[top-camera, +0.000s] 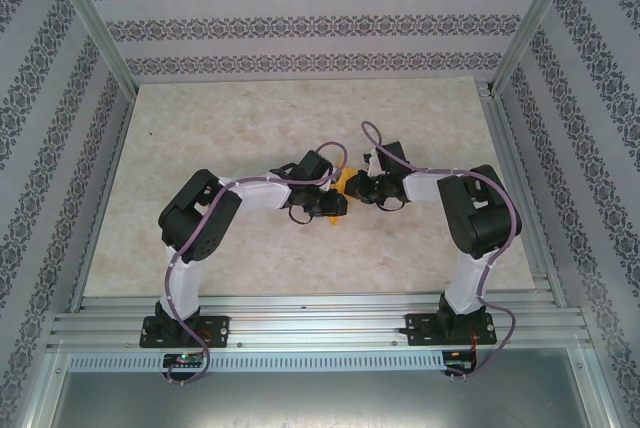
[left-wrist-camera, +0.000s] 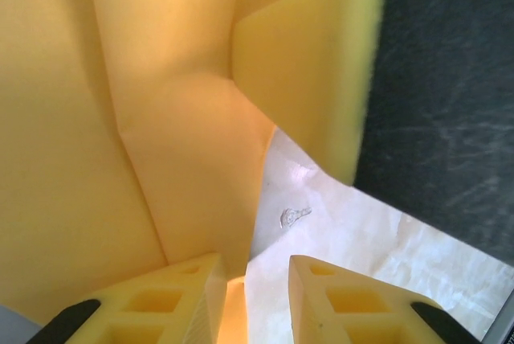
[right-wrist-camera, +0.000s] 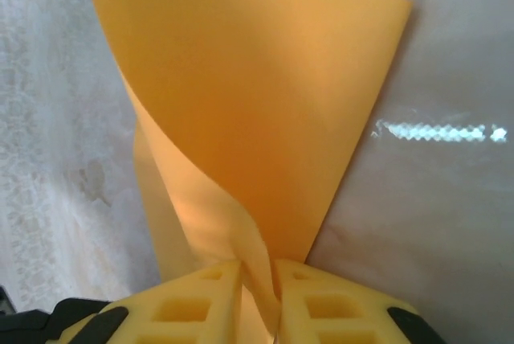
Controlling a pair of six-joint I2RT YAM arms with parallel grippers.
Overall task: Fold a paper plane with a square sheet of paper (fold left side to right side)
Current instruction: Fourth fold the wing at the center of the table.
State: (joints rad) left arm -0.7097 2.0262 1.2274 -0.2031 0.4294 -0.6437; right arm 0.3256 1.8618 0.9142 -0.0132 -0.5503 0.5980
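The orange-yellow sheet of paper (top-camera: 346,182) stands lifted off the table between my two grippers at the middle. In the left wrist view the sheet (left-wrist-camera: 161,119) shows creases and a folded flap. Its lower edge lies against the left finger (left-wrist-camera: 173,300). My left gripper (left-wrist-camera: 255,284) has a clear gap between its fingers. In the right wrist view the paper (right-wrist-camera: 257,103) curls upward, and a loose fold runs down between the fingers of my right gripper (right-wrist-camera: 259,284), which stand slightly apart. No finished paper plane is in view.
The pale marbled table top (top-camera: 250,128) stretches around the arms, bounded by aluminium rails (top-camera: 300,323) in front and patterned walls at the sides. The right gripper's yellow finger (left-wrist-camera: 321,63) and dark body (left-wrist-camera: 450,79) sit close to the left gripper.
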